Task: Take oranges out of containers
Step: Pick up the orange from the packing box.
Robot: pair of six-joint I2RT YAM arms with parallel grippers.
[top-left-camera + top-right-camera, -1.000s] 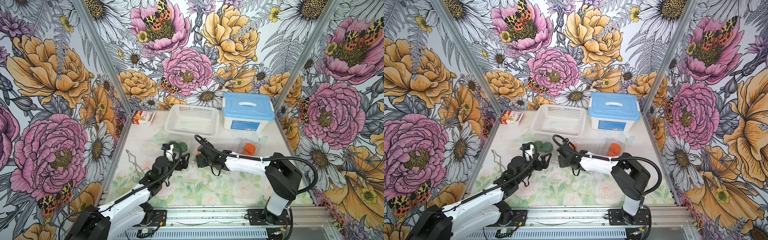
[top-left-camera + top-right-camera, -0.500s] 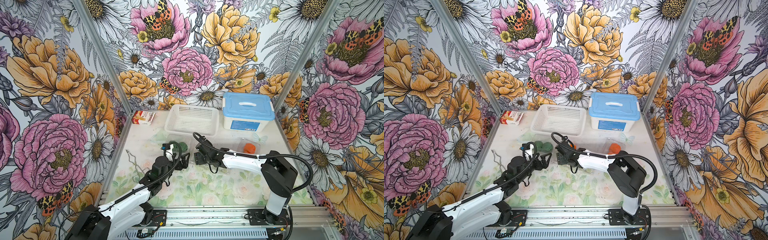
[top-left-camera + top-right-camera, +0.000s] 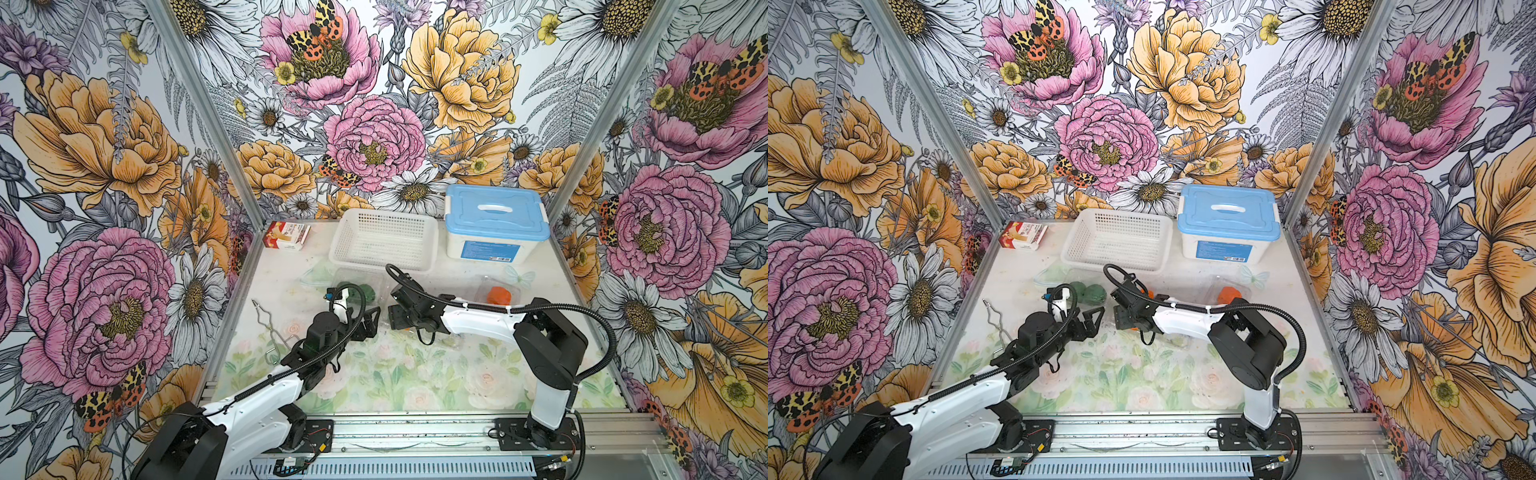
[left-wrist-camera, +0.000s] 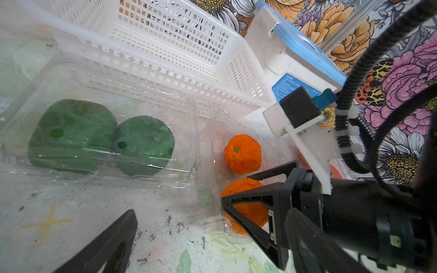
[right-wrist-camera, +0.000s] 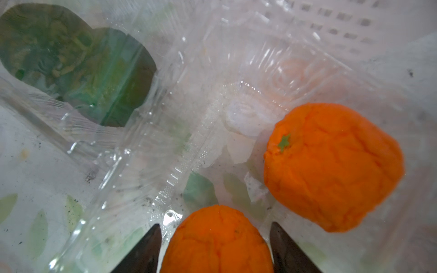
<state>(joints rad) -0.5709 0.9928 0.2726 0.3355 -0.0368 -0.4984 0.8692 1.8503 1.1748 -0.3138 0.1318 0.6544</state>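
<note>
Right gripper with jaws parted astride the near orange inside an open clamshell, gripping or merely flanking unclear, second orange just beyond, left gripper spread wide beside another clamshell holding two green fruits

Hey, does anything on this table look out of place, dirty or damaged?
Only small things. Black specks dirty the table beside the clear containers, with a faded yellow cross marked nearby. A pair of metal tongs lies loose near the table's left edge. Nothing looks spilled or broken.
</note>
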